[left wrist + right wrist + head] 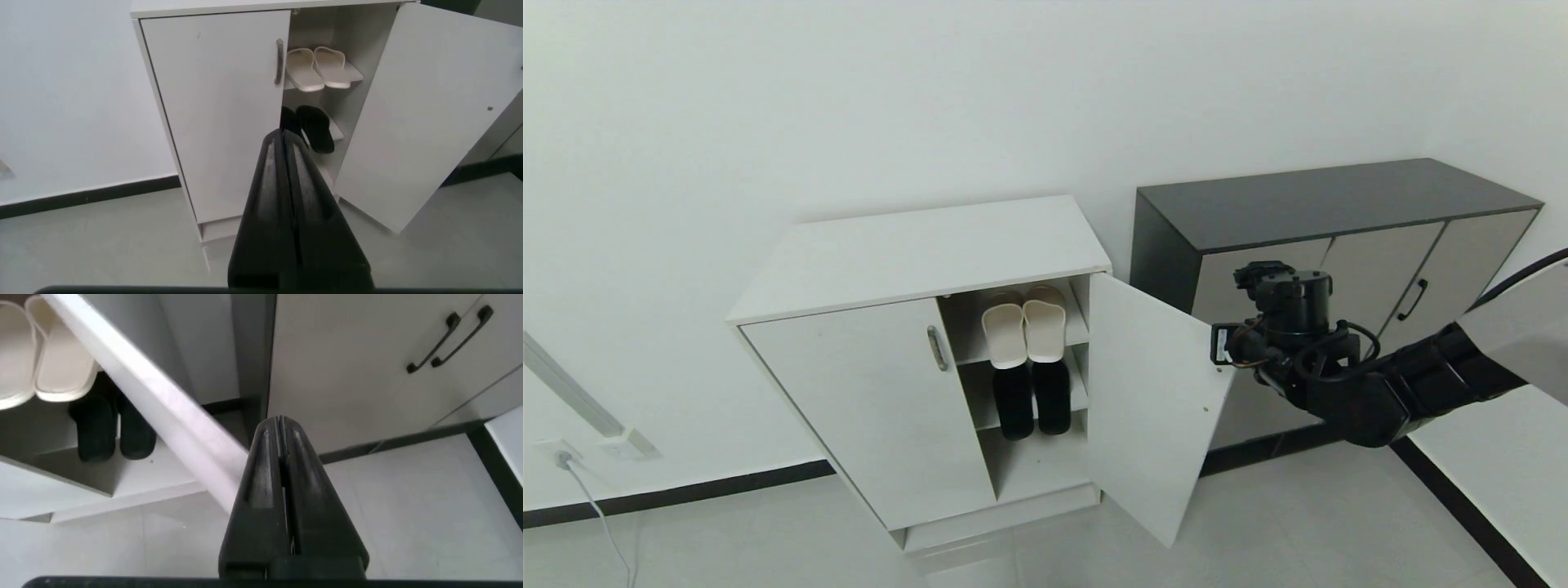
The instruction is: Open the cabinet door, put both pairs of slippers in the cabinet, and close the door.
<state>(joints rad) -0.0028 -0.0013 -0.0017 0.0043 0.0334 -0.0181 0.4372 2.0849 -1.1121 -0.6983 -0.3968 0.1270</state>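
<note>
Just beyond the closed right pincer (279, 425), the stiff, light cabinet door (1152, 408) looks easiest pushed shut at its free edge

Soft, even indoor light filled the room, bright and without hard shadows. The white wall (849, 98) graded gently from white to pale grey. The cabinet (915, 253) top was brightly lit, while its open interior lay in mild shadow beside the door (1152, 392). The pale floor (1258, 523) carried a faint sheen, and the dark sideboard (1323, 196) top a dull one. Straight edges leaned outward near the head view's borders, a wide-lens bend.
</note>
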